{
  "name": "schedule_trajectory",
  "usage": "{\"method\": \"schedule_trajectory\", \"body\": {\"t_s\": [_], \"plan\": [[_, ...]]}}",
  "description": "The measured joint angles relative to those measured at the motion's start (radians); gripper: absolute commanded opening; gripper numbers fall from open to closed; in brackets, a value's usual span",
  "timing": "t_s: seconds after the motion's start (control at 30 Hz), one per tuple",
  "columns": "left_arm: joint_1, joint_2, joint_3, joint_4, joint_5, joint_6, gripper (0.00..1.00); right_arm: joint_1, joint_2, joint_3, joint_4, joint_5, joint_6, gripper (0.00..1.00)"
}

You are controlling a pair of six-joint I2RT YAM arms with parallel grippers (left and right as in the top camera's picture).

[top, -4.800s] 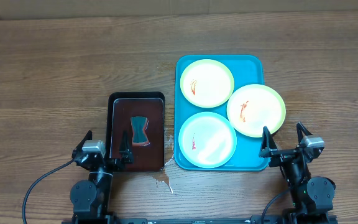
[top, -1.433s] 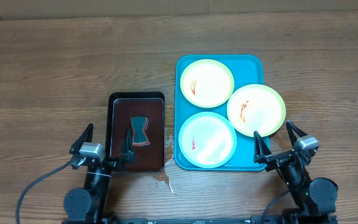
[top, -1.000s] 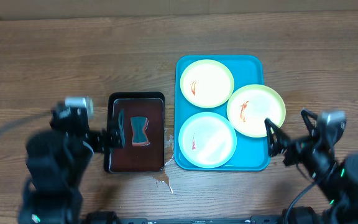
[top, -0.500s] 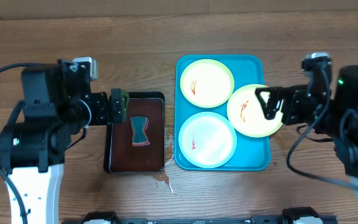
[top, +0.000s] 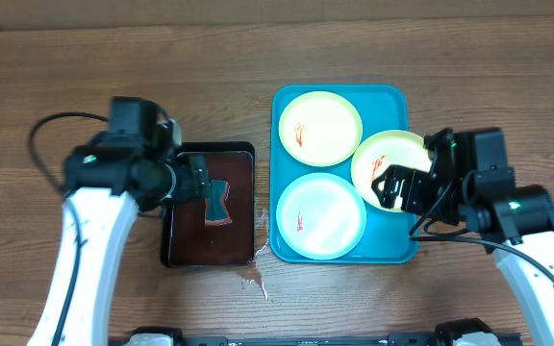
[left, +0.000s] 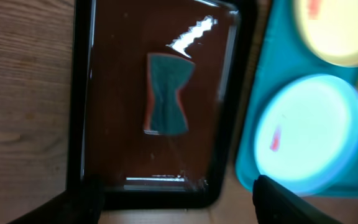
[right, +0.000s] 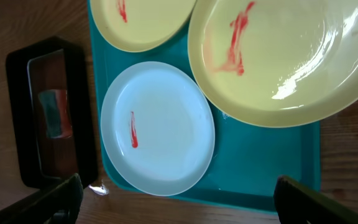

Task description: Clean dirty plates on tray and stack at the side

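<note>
Three smeared plates (two yellow-green, one pale blue-white), on turquoise tray

A brown wood-grain tabletop, evenly lit, is observed across the whole view, bounded at its far edge by a pale beige strip.

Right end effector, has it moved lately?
Yes. The right end effector moved from the near-right corner of the large turquoise plastic tray to above the rightmost round yellow-green plate.
</note>
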Motion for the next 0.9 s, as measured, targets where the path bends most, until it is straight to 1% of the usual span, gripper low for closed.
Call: {"method": "schedule_trajectory", "body": {"t_s": [0.17, 0.23, 0.27, 0.33, 0.37, 0.43, 0.47, 0.53, 0.57, 0.63, 0.67, 0.73, 0.77, 0.83, 0.9], "plan": [[-0.043, 0.140, -0.101, 0.144, -0.055, -0.038, 0.72, 0.000, 0.000, -0.042, 0.021, -0.002, 0.015, 1.00], [-0.064, 0.196, -0.108, 0.195, -0.065, -0.041, 0.69, 0.000, 0.000, -0.042, 0.025, -0.003, 0.015, 0.96], [-0.075, 0.222, -0.108, 0.219, -0.071, -0.041, 0.67, 0.000, 0.000, -0.042, 0.025, -0.002, 0.016, 0.91], [-0.099, 0.281, -0.108, 0.257, -0.083, -0.044, 0.64, 0.000, 0.000, -0.042, 0.024, -0.002, 0.017, 0.77], [-0.108, 0.308, -0.108, 0.262, -0.090, -0.045, 0.62, 0.000, 0.000, -0.042, 0.024, -0.002, 0.019, 0.74], [-0.127, 0.370, -0.108, 0.271, -0.108, -0.057, 0.56, 0.001, 0.000, -0.042, 0.017, -0.002, 0.017, 0.74], [-0.131, 0.397, -0.108, 0.274, -0.114, -0.062, 0.51, 0.001, 0.000, -0.042, 0.013, -0.003, 0.015, 0.72], [-0.132, 0.453, -0.108, 0.288, -0.125, -0.071, 0.37, 0.001, 0.000, -0.042, 0.006, -0.003, 0.014, 0.71], [-0.132, 0.479, -0.108, 0.296, -0.132, -0.078, 0.31, 0.001, 0.000, -0.042, 0.003, -0.003, 0.015, 0.69], [-0.132, 0.506, -0.101, 0.299, -0.139, -0.081, 0.10, 0.001, 0.001, -0.042, 0.000, -0.003, 0.012, 0.64], [-0.132, 0.507, -0.100, 0.302, -0.145, -0.086, 0.04, 0.001, 0.003, -0.042, 0.000, -0.003, 0.012, 0.62], [-0.131, 0.507, -0.100, 0.299, -0.151, -0.092, 0.04, 0.001, 0.015, -0.042, 0.000, -0.003, 0.008, 0.54], [-0.131, 0.507, -0.098, 0.296, -0.151, -0.092, 0.04, 0.001, 0.028, -0.042, 0.000, -0.003, 0.001, 0.52], [-0.131, 0.507, -0.096, 0.290, -0.151, -0.092, 0.04, 0.001, 0.057, -0.042, 0.001, -0.002, -0.008, 0.42], [-0.131, 0.507, -0.090, 0.275, -0.150, -0.092, 0.04, 0.001, 0.091, -0.042, 0.000, -0.002, -0.011, 0.41]]}}
